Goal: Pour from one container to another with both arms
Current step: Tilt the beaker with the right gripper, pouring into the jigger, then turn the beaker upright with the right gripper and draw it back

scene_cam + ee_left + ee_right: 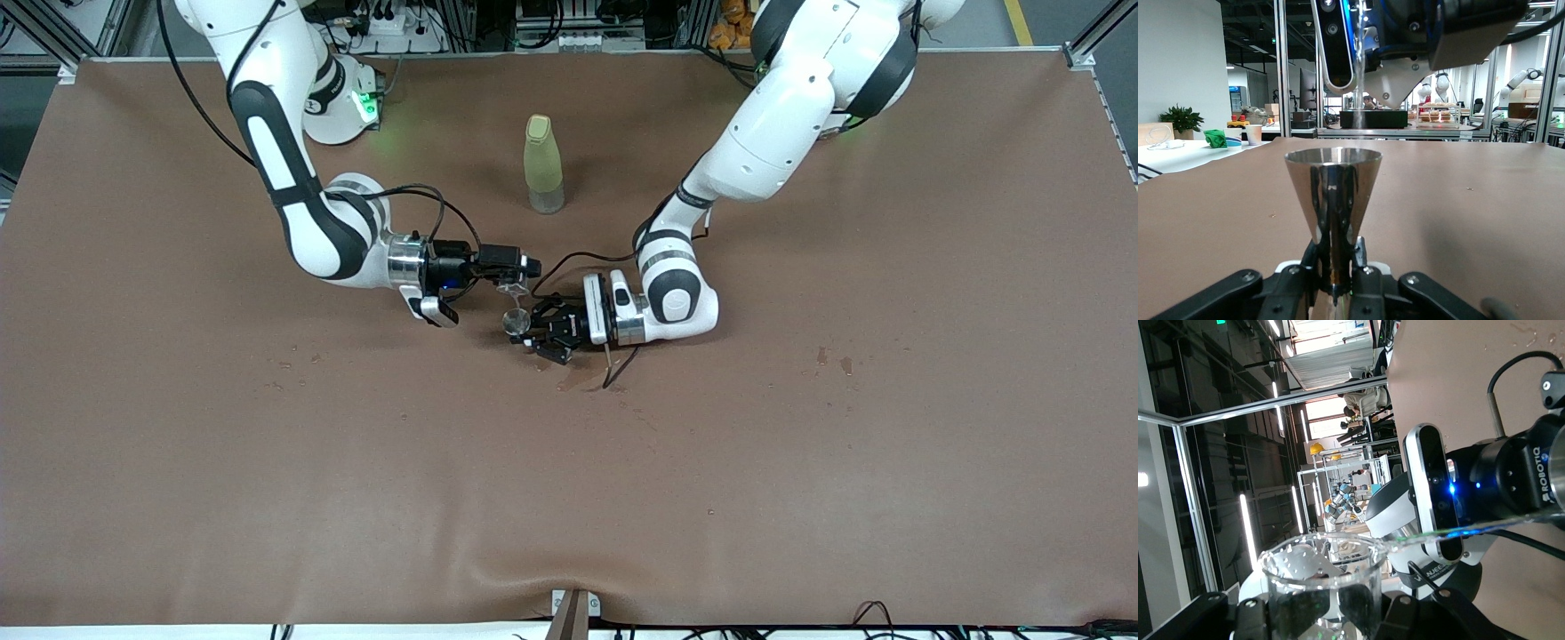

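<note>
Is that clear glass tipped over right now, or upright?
Tipped: the clear glass lies sideways in the right gripper, a thin stream falling into the metal cone cup.

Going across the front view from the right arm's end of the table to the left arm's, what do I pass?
right arm → right gripper → left gripper → left arm. The glass, cup and bottle overlap these mid-table, so they are left out.

Glass (513, 289) above cone cup (515, 322)

Yellow-green bottle (543, 164), brown table (800, 462)
</note>
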{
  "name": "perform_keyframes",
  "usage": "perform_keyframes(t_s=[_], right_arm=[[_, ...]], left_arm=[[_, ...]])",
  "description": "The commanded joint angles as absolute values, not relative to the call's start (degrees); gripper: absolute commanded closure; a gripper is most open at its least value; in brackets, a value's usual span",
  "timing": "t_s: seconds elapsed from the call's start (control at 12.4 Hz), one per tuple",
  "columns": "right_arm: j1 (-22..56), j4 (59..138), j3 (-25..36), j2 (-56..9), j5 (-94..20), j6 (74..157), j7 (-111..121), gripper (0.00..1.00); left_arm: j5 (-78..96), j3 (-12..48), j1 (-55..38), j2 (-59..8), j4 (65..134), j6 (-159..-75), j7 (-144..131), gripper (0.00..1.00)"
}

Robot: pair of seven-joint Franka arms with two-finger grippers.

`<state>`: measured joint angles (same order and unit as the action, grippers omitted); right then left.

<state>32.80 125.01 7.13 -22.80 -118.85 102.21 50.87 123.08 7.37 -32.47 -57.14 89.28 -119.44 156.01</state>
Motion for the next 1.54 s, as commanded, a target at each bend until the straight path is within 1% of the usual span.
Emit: perform_keyframes(t_s=[0.0, 0.4, 0.65, 0.89, 0.97, 1.21, 1.46], right_arm=[[33.31, 124.89, 7.29, -21.62, -120.06, 102.74, 47.64, 1.00], [32.87, 123.75, 7.29, -21.71, -120.23, 103.18, 41.23, 1.00], [32.61, 123.22, 7.29, -21.97, -120.32, 103.36, 40.52, 1.00], [32.61, 122.96, 7.47, -21.97, -120.06, 103.18, 41.30, 1.00], [32.61, 122.52, 7.73, -21.80, -118.75, 102.84, 42.96, 1.00], [31.20, 121.20, 10.01, -20.75, -108.40, 102.39, 56.65, 1.00], [30.32, 120.32, 14.31, -20.04, -100.05, 97.31, 71.49, 1.00]], left_arm=[[125.24, 7.73, -32.08, -56.43, 90.44, -118.65, 160.49, 1.00], [125.16, 7.73, -31.99, -55.99, 91.40, -118.65, 160.58, 1.00], [125.16, 7.82, -31.91, -54.23, 94.38, -118.65, 160.58, 1.00], [125.16, 7.82, -31.91, -53.61, 95.71, -117.78, 161.37, 1.00], [125.16, 7.82, -31.90, -53.61, 95.71, -117.69, 161.37, 1.00], [125.16, 8.87, -29.80, -53.00, 95.19, -117.51, 160.84, 1.00], [124.28, 11.16, -24.80, -50.90, 95.19, -117.51, 156.91, 1.00]])
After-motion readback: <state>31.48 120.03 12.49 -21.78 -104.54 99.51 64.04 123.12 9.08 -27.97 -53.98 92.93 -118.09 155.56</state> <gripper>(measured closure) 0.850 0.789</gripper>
